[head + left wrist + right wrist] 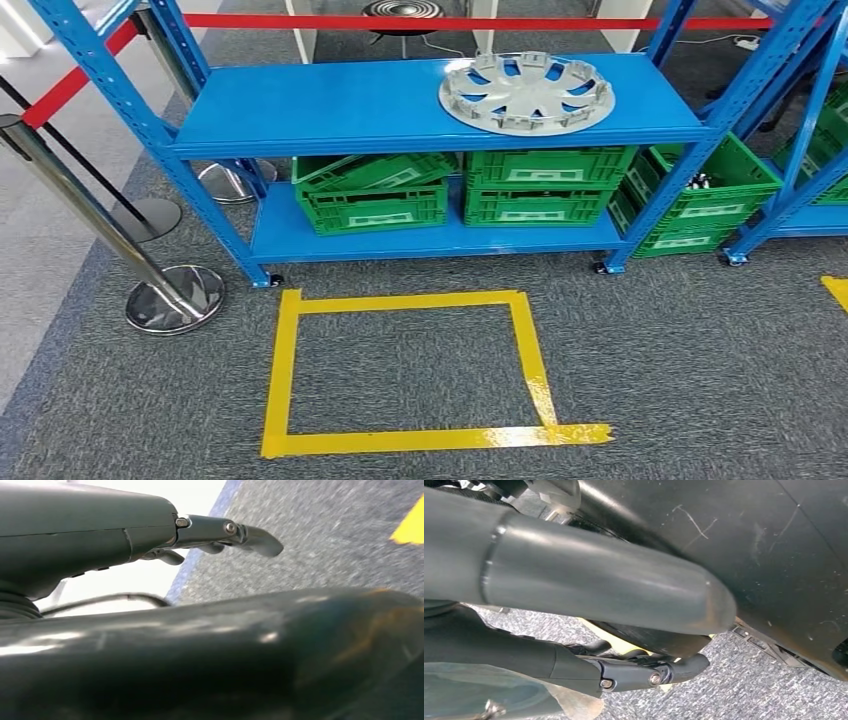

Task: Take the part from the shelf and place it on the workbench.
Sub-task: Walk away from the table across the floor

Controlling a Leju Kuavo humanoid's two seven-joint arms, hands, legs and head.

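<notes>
The part is a silver-grey wheel cover [526, 91] with spokes, lying flat on the right side of the blue shelf's top board [320, 105], ahead of me in the head view. My left hand [115, 535] hangs beside my body over grey carpet, its dark fingers [250, 532] stretched out and holding nothing. My right hand [589, 667] also hangs low over the carpet. Its thick grey thumb [614, 585] and dark fingers [674, 669] are apart, with nothing between them.
Green crates [372, 192] fill the shelf's lower board, and more sit on a second blue rack [700, 190] at the right. A yellow tape square [410, 370] marks the carpet before the shelf. Chrome posts [170, 295] with red belts stand at the left.
</notes>
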